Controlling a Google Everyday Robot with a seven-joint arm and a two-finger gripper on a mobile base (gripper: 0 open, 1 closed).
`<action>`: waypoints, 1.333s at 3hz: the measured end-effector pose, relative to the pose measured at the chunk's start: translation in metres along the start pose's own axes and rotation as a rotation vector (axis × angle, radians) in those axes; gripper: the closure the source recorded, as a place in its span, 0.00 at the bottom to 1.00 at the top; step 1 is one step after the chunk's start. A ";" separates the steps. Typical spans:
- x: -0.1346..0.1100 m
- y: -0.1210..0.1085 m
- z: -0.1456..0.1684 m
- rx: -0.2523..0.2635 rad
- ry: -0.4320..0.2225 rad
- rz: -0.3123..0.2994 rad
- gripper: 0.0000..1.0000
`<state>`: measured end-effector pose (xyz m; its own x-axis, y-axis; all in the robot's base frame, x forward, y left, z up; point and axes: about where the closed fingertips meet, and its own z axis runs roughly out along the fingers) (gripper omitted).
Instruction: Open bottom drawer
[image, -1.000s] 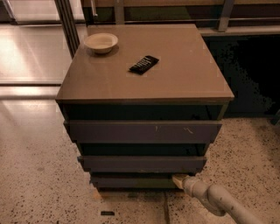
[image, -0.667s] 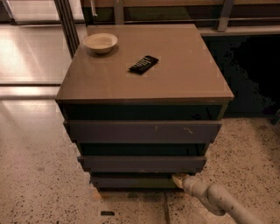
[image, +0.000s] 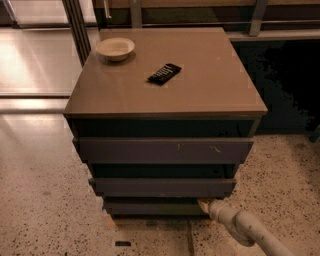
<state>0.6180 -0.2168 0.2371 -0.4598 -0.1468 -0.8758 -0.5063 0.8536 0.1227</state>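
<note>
A low cabinet with three dark grey handleless drawer fronts stands in the middle of the camera view. The bottom drawer (image: 155, 207) is the lowest and narrowest front, plain, near the floor. Above it are the plain middle front (image: 162, 186) and the widest top front (image: 162, 150) with pale scratch marks. My gripper (image: 205, 205) comes in from the lower right on a pale arm (image: 240, 226). Its tip touches the right end of the bottom drawer, at the top edge.
On the brown cabinet top (image: 200, 85) lie a cream bowl (image: 115, 48) at the back left and a black remote (image: 164, 73) near the middle. Speckled floor surrounds the cabinet. Dark metal posts (image: 77, 25) stand behind at the left; a dark recess lies at the right.
</note>
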 end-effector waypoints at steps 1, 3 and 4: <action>-0.008 -0.020 0.013 0.034 -0.011 0.021 1.00; -0.007 -0.026 0.017 0.041 0.004 0.032 1.00; 0.012 -0.033 0.022 0.064 0.102 0.078 1.00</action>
<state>0.6452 -0.2356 0.2126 -0.5696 -0.1263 -0.8122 -0.4202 0.8940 0.1556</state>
